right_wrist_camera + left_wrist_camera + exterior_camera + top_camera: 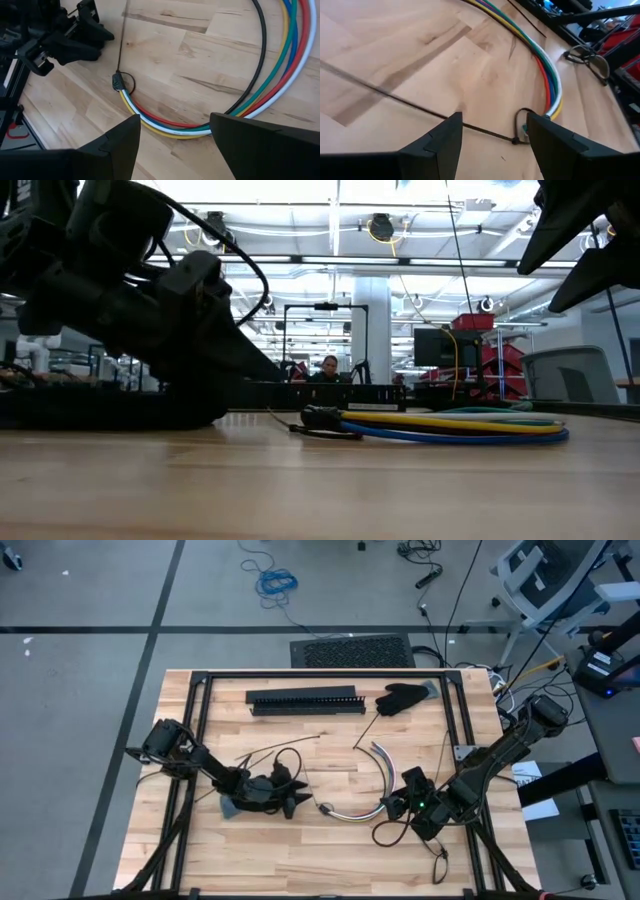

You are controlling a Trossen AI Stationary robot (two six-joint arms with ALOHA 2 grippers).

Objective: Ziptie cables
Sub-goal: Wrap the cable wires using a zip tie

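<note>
Two grippers flank cables [370, 802] on tabletop [300, 850]: left gripper [492, 131] and right gripper [174, 131], fingers apart, empty. Zip tie [118, 81] looped at cables' end; next, likely cinching.

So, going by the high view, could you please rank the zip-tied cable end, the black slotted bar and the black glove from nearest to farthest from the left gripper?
From the left gripper:
1. Zip-tied cable end, just right of it.
2. Black slotted bar, toward the table's far edge.
3. Black glove, far-right.

Pale, smooth wooden table [200, 55] — glossy plastic-sheathed cables [280, 75] — matt black gripper [492, 137].
</note>
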